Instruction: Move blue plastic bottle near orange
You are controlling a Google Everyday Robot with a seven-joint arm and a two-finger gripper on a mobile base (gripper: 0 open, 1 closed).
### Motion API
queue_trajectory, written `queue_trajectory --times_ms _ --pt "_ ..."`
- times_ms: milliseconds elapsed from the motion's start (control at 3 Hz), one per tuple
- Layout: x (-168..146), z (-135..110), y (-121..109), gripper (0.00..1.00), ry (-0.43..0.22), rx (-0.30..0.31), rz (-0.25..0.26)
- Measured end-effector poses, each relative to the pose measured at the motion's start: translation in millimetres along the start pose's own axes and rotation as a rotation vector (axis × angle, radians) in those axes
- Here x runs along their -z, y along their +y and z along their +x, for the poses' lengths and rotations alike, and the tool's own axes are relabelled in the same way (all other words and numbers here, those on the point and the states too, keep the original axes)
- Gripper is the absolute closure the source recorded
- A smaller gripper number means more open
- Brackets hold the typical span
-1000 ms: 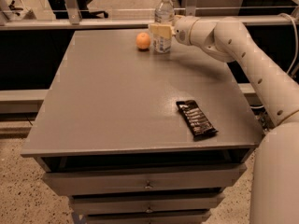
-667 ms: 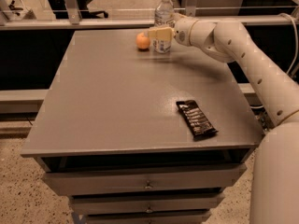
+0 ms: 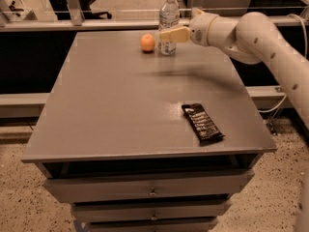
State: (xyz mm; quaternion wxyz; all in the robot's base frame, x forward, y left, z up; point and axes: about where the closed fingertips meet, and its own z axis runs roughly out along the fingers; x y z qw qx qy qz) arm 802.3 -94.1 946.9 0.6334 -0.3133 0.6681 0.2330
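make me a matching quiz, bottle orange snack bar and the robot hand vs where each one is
Things:
1. blue plastic bottle
2. orange
3. dark snack bar
4. hand

Places:
A. lying near the front right of the table
B. at the bottle's lower half, reaching in from the right
C. standing upright near the table's far edge
D. just left of the bottle

Pairs: 1-C, 2-D, 3-A, 4-B

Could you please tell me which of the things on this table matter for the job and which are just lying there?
For the job: blue plastic bottle, upright at the far edge; orange, close beside it; gripper, at the bottle.
Lying about: dark snack bar, front right of the table.
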Motion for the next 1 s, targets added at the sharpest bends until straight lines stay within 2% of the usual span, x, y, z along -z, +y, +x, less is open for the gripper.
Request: queue_trajectory --times_ms 333,667,1000 --pt "69.5 -24.2 21.5 0.00 0.047 0.053 0.013" --pt "142.0 -51.7 53.4 0.00 0.071 0.106 0.013" --pt "158.4 -52.5 47.2 0.00 0.077 0.108 0.039"
